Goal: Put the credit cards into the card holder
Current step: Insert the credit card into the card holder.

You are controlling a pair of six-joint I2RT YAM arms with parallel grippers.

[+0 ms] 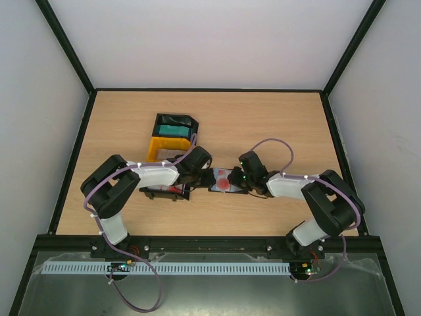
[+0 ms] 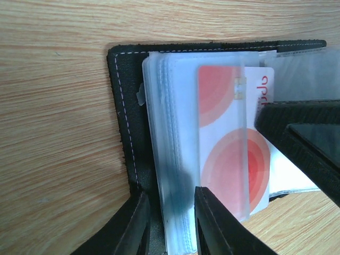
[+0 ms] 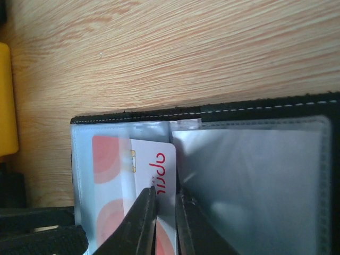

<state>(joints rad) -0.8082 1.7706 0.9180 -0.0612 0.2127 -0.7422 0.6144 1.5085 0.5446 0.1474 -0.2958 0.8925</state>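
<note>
The holder (image 2: pixel 119 106) lies open on the desk (image 1: pixel 276 118) between the two arms. From above I can see little of it, since both wrists hang over it. It is black with pale stitching along the edge, and it holds a thick stack of cloudy clear sleeves (image 2: pixel 170 133). A red-and-white card (image 2: pixel 260 85) sits partway in one sleeve. Its left part is hazy behind the plastic and its right part is bare, with a gold chip and red lettering I cannot read. The middle of the card's bare edge is hidden under the right arm in the left wrist view, and its far end is cut off by the frame in the right wrist view.

The left tool (image 2: pixel 170 194) is part open over the left edge of the sleeve stack. The right tool (image 3: pixel 166 194) has its fingers nearly together and is closing them around the bare edge of the card.

Further back stand a yellow tray (image 1: pixel 168 148) and a black tray (image 1: pixel 174 120) holding teal cards (image 1: pixel 172 130), close to the holder.
</note>
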